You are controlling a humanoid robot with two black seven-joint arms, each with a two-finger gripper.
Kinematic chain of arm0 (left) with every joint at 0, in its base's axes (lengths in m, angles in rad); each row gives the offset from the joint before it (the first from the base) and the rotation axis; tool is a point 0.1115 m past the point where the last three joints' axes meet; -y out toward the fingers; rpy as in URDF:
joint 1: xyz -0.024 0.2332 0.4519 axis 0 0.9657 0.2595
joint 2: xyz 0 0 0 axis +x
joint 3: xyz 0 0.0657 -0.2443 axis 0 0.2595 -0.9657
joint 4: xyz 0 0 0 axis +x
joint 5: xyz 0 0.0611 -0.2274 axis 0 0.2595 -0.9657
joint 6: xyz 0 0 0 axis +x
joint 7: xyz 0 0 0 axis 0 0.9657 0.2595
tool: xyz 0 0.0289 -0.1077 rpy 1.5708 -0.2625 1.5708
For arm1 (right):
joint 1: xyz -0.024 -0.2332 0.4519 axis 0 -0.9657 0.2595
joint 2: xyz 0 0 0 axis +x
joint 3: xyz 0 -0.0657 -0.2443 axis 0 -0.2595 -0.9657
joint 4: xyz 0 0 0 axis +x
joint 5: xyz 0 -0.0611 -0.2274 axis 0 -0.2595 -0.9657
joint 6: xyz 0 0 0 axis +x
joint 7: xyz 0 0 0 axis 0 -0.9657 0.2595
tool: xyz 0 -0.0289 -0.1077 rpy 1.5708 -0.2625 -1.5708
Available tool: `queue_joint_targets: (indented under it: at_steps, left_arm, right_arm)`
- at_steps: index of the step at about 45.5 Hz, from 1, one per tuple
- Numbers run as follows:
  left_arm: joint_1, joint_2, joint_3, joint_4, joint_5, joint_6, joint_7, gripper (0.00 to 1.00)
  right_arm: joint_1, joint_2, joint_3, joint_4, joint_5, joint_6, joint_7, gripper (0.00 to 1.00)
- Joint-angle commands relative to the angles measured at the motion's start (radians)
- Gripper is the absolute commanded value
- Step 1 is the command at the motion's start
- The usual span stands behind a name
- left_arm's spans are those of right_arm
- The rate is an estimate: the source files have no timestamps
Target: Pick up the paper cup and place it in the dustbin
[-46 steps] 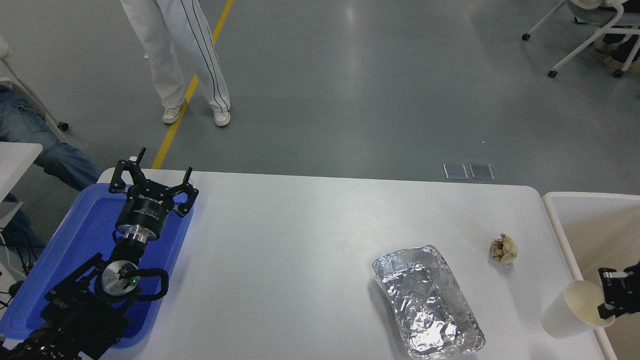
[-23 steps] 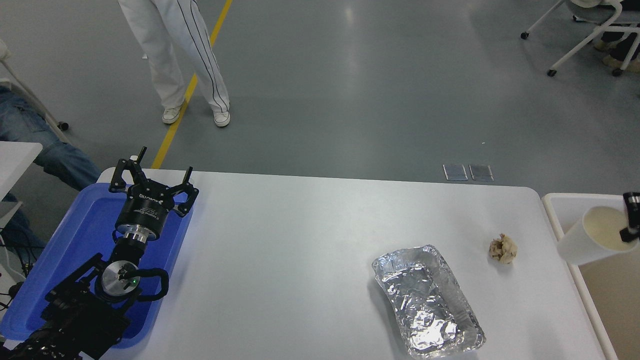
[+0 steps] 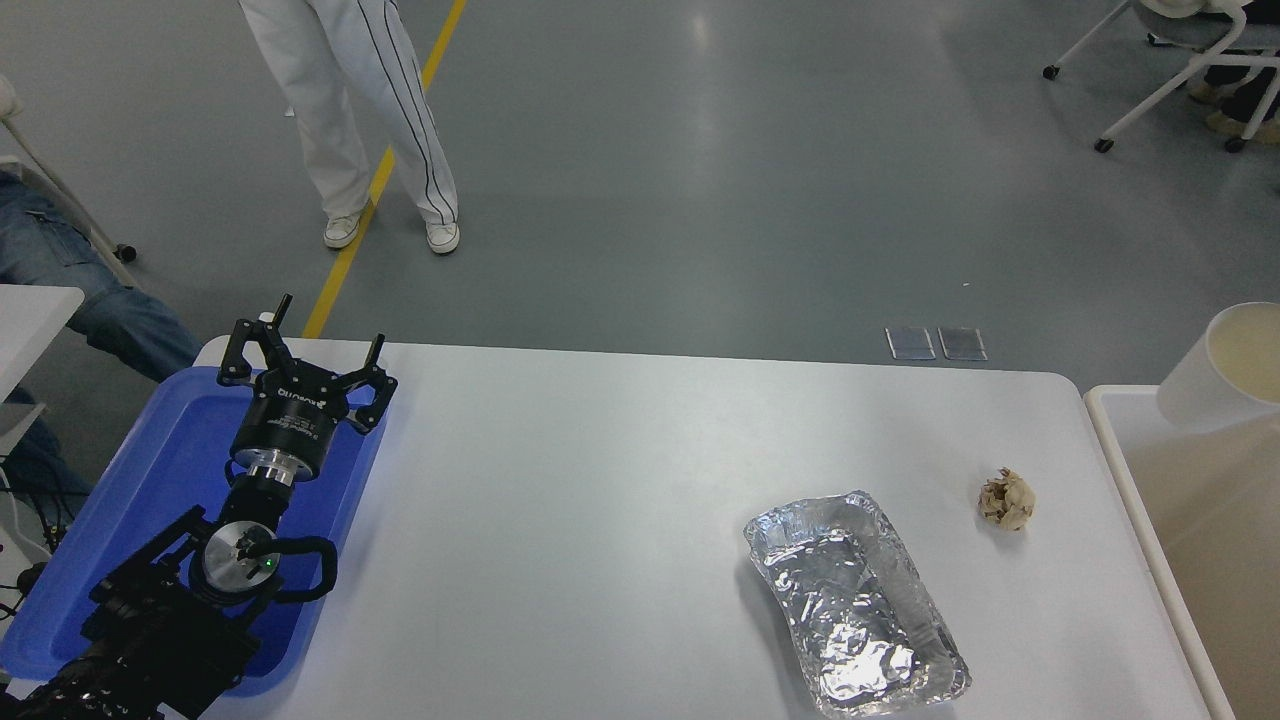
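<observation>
Head view is looking down over a white desk (image 3: 600, 480). Nearest, at the lower left, the left arm is sitting parked over a blue tray (image 3: 130, 520), its left gripper (image 3: 305, 350) pointing away with fingers spread open and holding nothing. Toward the lower right, a crinkled foil tray (image 3: 855, 600) is lying on the desk, and a crumpled brown paper ball (image 3: 1007, 498) is resting just beyond it, near the desk's right edge. Beside that edge the dustbin (image 3: 1110, 440) is standing, only its left rim and beige inside showing. The paper cup (image 3: 1225, 365) is hanging tilted above the dustbin's far end, its cream inside facing the camera, cut by the frame's right edge. The right gripper is lying outside the frame. Farther off, a person's legs (image 3: 370, 120) in white trousers are standing on the grey floor (image 3: 750, 180)
</observation>
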State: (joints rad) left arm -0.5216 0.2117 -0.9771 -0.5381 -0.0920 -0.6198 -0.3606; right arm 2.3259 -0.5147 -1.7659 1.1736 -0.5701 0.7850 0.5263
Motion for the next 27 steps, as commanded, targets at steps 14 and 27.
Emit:
queue_joint_targets:
  at_steps: [14,27]
  left_arm:
    - [0.0,0.0,0.0,0.0,0.0,0.0,0.0,1.0]
    - [0.0,0.0,0.0,0.0,0.0,0.0,0.0,1.0]
  right_arm:
    - [0.024,-0.024,-0.013,-0.008,-0.03,0.0,-0.002,0.0]
    - [-0.086,-0.179,-0.003,-0.11,-0.091,0.0,-0.005,0.0]
